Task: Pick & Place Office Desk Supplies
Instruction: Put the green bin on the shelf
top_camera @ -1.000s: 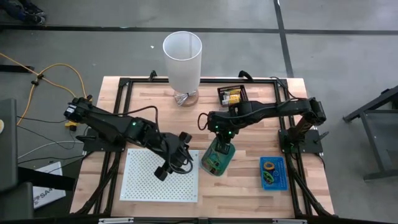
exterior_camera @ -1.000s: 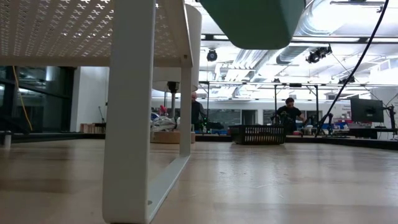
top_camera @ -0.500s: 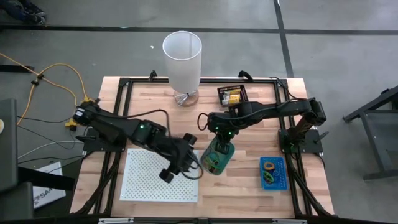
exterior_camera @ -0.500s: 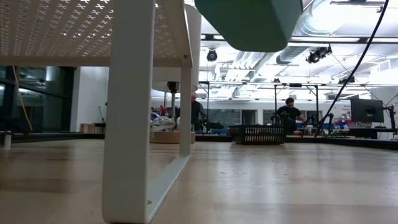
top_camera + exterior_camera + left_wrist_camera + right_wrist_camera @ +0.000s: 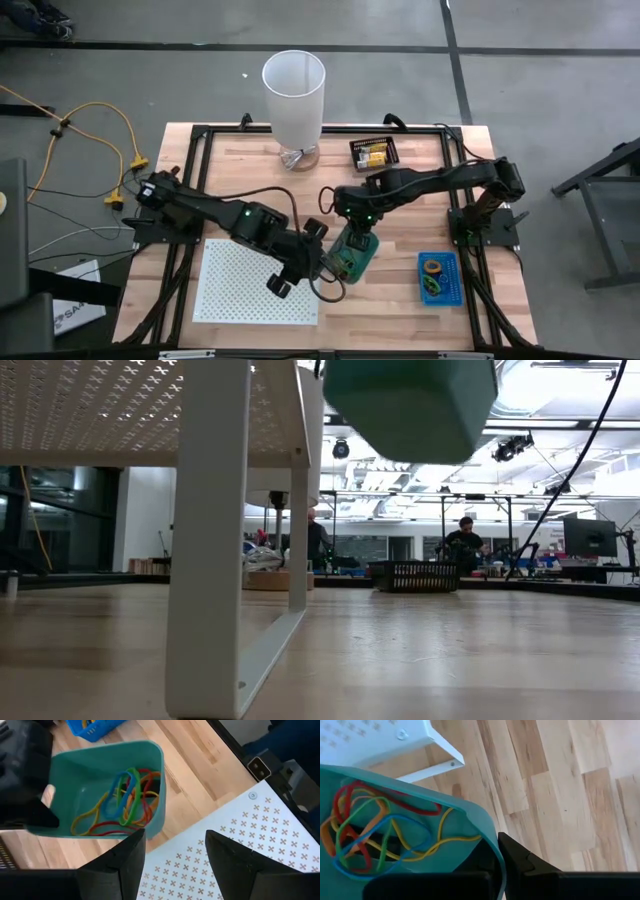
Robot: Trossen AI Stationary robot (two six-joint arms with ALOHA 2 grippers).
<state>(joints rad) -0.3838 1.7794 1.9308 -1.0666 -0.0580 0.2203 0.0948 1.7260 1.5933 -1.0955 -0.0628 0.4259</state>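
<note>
A teal bin (image 5: 352, 255) holds coloured rubber bands (image 5: 122, 802) and hangs in the air; its underside (image 5: 410, 405) shows high in the low view. My right gripper (image 5: 352, 225) is shut on the bin's wall. My left gripper (image 5: 175, 862) is open over the corner of the white perforated board (image 5: 260, 280), just short of the bin and touching nothing. A black basket (image 5: 373, 153) with yellow packets stands near the far edge. A blue tray (image 5: 438, 278) holds coloured loops. My right gripper pinches the bin's upper wall at its rim (image 5: 492, 842), one finger (image 5: 520, 862) outside and the other inside. It comes from above, pointing down. The bin is lifted clear of the table and hangs below the fingers, slightly tilted.
A tall white cylinder (image 5: 293, 95) stands at the far edge. The perforated board rests on white legs (image 5: 205, 540) at the near left. Bare wood lies between the board and the blue tray. People stand in the room beyond the table.
My left arm has swung toward the table's right and near edge, across the perforated board, up to the teal bin. The bin in my right gripper has turned slightly and sunk a little, still clear of the table.
</note>
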